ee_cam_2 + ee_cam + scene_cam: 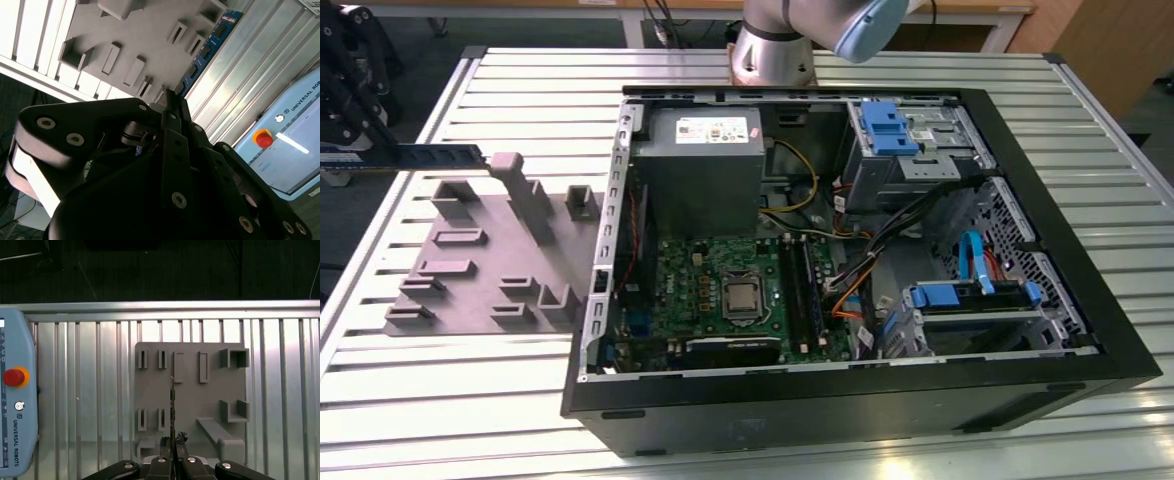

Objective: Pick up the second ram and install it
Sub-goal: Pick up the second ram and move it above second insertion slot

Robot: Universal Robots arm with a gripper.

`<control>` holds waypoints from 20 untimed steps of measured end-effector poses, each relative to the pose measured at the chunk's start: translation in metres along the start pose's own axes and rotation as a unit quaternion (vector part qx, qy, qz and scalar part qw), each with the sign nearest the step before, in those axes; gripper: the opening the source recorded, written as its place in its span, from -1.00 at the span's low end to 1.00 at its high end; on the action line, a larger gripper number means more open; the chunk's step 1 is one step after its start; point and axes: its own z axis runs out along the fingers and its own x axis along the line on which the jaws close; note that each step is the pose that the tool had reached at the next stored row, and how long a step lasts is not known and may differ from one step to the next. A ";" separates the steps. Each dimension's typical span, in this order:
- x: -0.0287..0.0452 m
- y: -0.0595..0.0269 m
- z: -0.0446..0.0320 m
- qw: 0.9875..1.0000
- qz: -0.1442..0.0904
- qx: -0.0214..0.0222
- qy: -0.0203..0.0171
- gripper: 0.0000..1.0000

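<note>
Currently the gripper [173, 442] pinches the second ram [438, 157] by one end, holding it level on its edge above the grey fixture tray [467, 270]. This is at the exterior view's left, well apart from the open computer case [854, 410] on the slatted desk [454, 400].

The silver striped desk [440, 400] holds a grey tray [474, 285] on the exterior view's left, with a big open computer box [854, 405] just beside it.
</note>
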 end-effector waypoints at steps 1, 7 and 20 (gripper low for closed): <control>0.0000 -0.0004 0.0000 1.000 0.000 0.000 0.000 -0.73; -0.0001 -0.0025 -0.0001 1.000 0.000 0.000 0.000 -0.73; -0.0003 -0.0074 -0.0002 1.000 0.000 0.000 0.000 -0.73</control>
